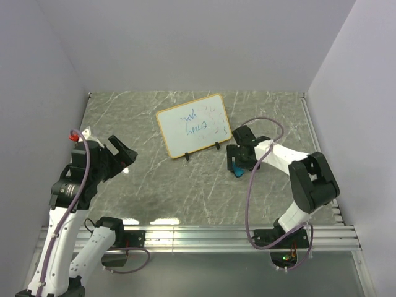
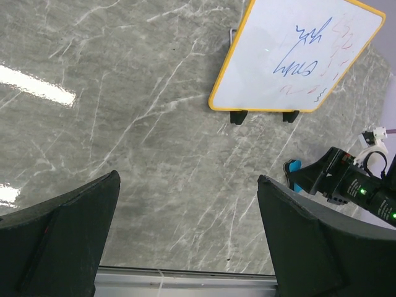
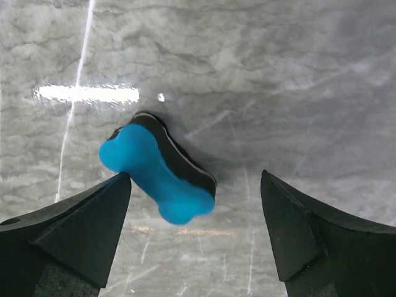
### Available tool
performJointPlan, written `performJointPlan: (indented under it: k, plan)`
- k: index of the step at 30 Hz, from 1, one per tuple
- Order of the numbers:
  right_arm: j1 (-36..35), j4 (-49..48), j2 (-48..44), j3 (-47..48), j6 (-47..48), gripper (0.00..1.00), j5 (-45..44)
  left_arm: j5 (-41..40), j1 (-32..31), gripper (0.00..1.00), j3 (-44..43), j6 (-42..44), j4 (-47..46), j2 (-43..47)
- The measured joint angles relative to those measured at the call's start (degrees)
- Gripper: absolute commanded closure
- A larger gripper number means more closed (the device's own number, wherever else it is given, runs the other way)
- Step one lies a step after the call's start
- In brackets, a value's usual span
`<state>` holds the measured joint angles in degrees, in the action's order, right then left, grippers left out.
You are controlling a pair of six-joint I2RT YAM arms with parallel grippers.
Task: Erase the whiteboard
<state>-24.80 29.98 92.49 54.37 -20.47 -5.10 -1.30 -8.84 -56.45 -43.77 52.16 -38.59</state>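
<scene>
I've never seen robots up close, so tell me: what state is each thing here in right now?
Whiteboard: propped on its two feet, scribbles on it, not wiped.
Eraser: lying on the table, not gripped.
Left pincer: open, empty.
Right pincer: open, jaws either side of the eraser.

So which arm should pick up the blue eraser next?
The right one. The right gripper is open and hangs over the blue eraser, with a finger on either side of it. The left gripper is open too, but it's far off across the table.
</scene>
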Motion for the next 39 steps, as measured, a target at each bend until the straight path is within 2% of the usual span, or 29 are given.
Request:
performJointPlan:
  k: [2, 5, 6, 8, 11, 14, 17, 18, 21, 29, 35, 39]
  plan:
    - [-0.5, 0.1, 1.6, 0.9, 0.0, 0.11, 0.0, 0.0, 0.0, 0.00, 0.0, 0.2, 0.0, -0.4]
    - [-1.6, -0.4, 3.4, 2.2, 0.1, 0.19, -0.1, 0.0, 0.0, 0.00, 0.0, 0.5, 0.0, -1.6]
    - [-1.9, -0.4, 4.1, 2.7, 0.1, 0.26, -0.2, 0.0, 0.0, 0.01, 0.0, 0.7, -0.1, -2.0]
    - [-2.5, -0.4, 5.2, 3.4, 0.5, 0.33, -0.5, 0.0, 0.0, 0.01, 0.0, 0.9, -0.2, -2.9]
    - [-3.3, -0.3, 6.3, 4.5, 0.6, 0.49, -1.2, 0.0, 0.0, 0.01, 0.0, 1.1, -0.6, -4.1]
    - [-3.6, -0.3, 7.0, 5.4, 0.8, 0.58, -1.8, 0.0, 0.0, 0.01, 0.0, 1.1, -1.1, -5.0]
    - [-3.7, 0.1, 7.4, 5.7, 1.0, 0.73, -2.5, 0.0, 0.0, 0.01, 0.0, 1.2, -2.2, -5.6]
    - [-3.7, 0.1, 7.4, 5.8, 1.1, 0.84, -2.7, 0.0, 0.0, 0.01, 0.0, 1.2, -2.4, -5.9]
    - [-3.7, 0.8, 7.4, 6.1, 1.0, 1.00, -3.4, 0.2, 0.0, 0.01, 0.2, 1.6, -4.4, -7.0]
    - [-3.7, 6.6, 5.5, 11.4, -0.9, 1.00, -3.5, 3.7, 0.0, 0.01, 1.4, 3.7, -15.3, -16.8]
    - [-3.7, 7.3, 1.3, 23.4, -4.7, 1.00, 1.7, 14.1, 1.4, 0.00, 2.4, 4.6, -30.1, -27.7]
    - [-3.7, 6.2, -0.9, 28.0, -6.8, 1.00, 5.4, 22.9, 5.0, 0.04, 2.8, 5.0, -39.9, -35.2]
